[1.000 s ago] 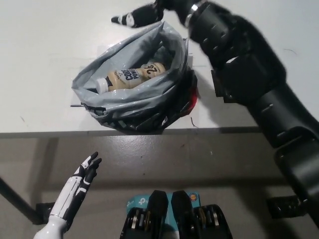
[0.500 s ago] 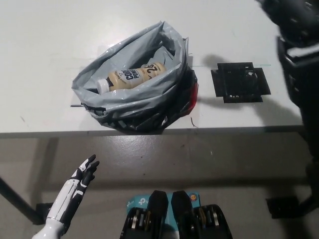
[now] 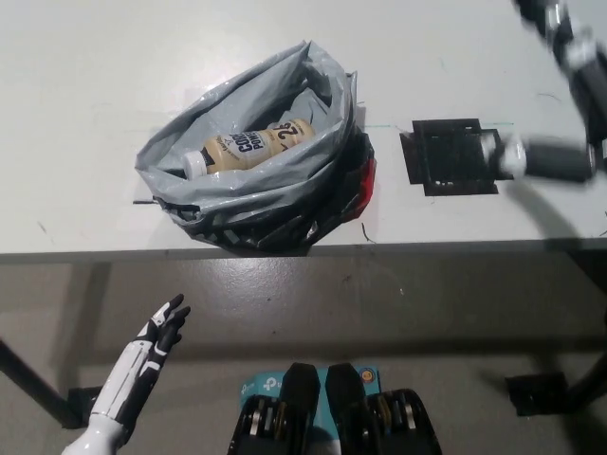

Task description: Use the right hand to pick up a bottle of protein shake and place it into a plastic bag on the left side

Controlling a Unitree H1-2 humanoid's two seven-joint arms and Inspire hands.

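Observation:
A beige protein shake bottle [image 3: 248, 145] lies on its side inside the grey plastic bag [image 3: 256, 204], cap pointing left. The bag stands open on the white table [image 3: 85, 114], close to the front edge. My black right hand [image 3: 561, 104] is at the far right of the head view, blurred, with its fingers [image 3: 541, 159] spread and nothing in them, well clear of the bag. My white left hand [image 3: 156, 336] rests open low at the lower left, below the table edge.
A black square holder [image 3: 455, 156] lies flat on the table to the right of the bag, just beside my right hand. The table's front edge [image 3: 95, 254] runs across the middle; grey floor lies below it.
My right arm has swung away from above the bag to the far right, uncovering the black holder. The bottle stays in the bag. My left hand has barely moved.

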